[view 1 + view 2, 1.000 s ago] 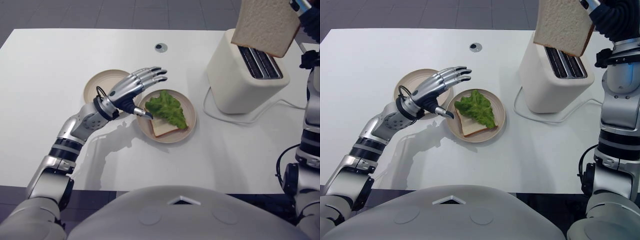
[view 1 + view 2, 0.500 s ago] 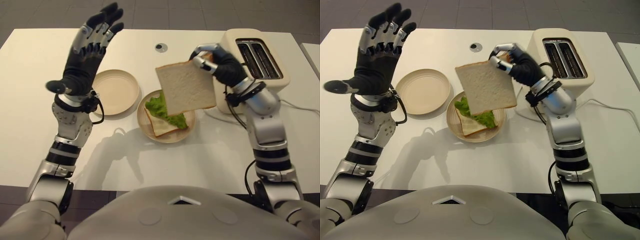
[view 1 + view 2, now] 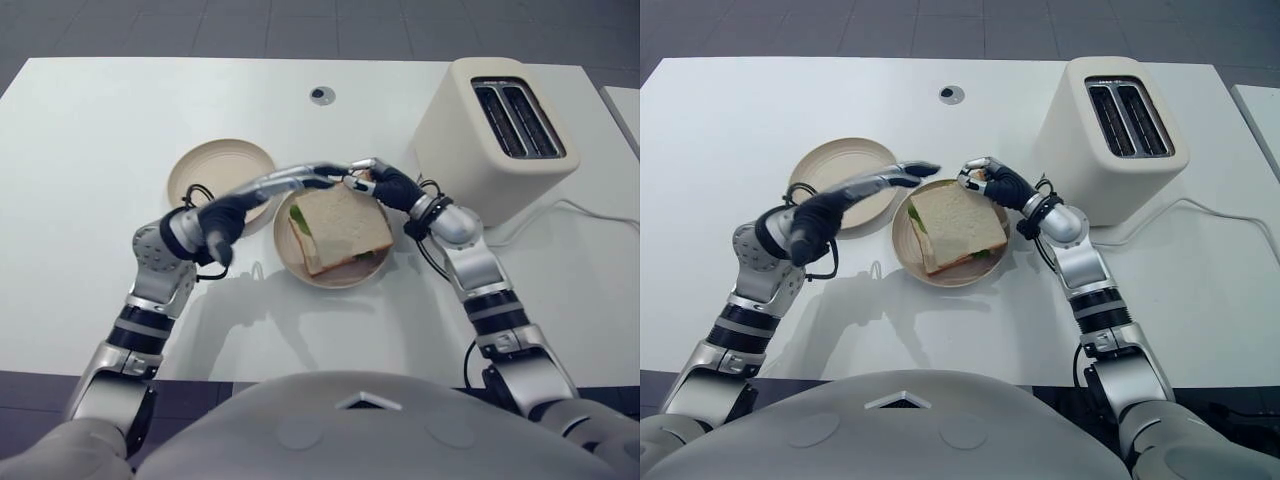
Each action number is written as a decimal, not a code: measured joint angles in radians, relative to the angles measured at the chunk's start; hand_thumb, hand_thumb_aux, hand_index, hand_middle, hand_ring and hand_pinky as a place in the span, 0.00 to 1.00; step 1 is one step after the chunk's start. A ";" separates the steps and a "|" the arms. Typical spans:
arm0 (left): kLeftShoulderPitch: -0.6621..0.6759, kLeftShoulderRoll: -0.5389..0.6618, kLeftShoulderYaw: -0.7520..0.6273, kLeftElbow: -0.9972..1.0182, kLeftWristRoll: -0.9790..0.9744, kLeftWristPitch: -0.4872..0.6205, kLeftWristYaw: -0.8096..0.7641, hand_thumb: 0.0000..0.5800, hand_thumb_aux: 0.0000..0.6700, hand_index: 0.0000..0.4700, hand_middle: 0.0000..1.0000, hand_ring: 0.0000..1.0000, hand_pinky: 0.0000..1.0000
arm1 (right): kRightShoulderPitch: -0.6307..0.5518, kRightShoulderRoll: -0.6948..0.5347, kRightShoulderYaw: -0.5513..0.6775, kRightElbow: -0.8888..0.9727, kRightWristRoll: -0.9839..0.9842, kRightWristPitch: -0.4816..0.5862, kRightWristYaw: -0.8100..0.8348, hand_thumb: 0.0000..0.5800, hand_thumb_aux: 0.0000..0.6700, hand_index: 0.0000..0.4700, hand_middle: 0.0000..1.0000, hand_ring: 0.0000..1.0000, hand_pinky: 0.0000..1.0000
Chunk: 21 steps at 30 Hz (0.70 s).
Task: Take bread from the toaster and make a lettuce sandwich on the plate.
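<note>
On plate: top slice laid over lettuce; sandwich assembled, release outstanding. At plate's far rim, right hand pinches slice corner. At plate's left, left hand outstretched, empty.

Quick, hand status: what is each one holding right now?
Left hand: open, fingers stretched out, holding nothing.
Right hand: closed on the far corner of the top bread slice.

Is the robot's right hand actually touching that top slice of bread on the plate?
Touching. The right eye view shows the right hand pinching the far corner of the top slice.
</note>
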<state>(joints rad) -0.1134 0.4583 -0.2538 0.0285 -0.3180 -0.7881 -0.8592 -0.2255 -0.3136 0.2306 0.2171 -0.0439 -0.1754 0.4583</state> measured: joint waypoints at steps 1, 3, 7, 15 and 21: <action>0.001 0.000 -0.004 0.016 0.034 -0.009 -0.001 0.00 0.00 0.00 0.00 0.00 0.00 | -0.003 0.011 0.000 0.017 -0.004 -0.012 -0.009 1.00 1.00 1.00 1.00 1.00 1.00; 0.002 0.002 -0.019 0.069 0.154 -0.033 0.001 0.00 0.00 0.00 0.00 0.00 0.00 | -0.014 0.029 0.005 0.049 -0.033 -0.040 -0.031 1.00 1.00 1.00 1.00 1.00 1.00; -0.009 0.006 -0.035 0.183 0.426 -0.073 0.086 0.00 0.00 0.00 0.00 0.00 0.00 | -0.018 0.041 0.011 0.080 -0.077 -0.068 -0.060 1.00 1.00 1.00 1.00 1.00 1.00; -0.068 0.030 -0.103 0.245 0.651 -0.111 0.254 0.00 0.00 0.00 0.00 0.00 0.00 | -0.015 0.031 0.003 0.069 -0.126 -0.071 -0.096 0.00 0.00 0.00 0.00 0.00 0.00; -0.068 0.065 -0.135 0.239 0.645 -0.102 0.262 0.00 0.00 0.00 0.00 0.00 0.00 | -0.071 0.071 -0.097 0.011 -0.093 -0.064 -0.201 0.00 0.00 0.00 0.00 0.00 0.00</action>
<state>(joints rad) -0.1818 0.5230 -0.3885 0.2674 0.3275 -0.8898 -0.5976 -0.2969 -0.2424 0.1331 0.2285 -0.1368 -0.2391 0.2573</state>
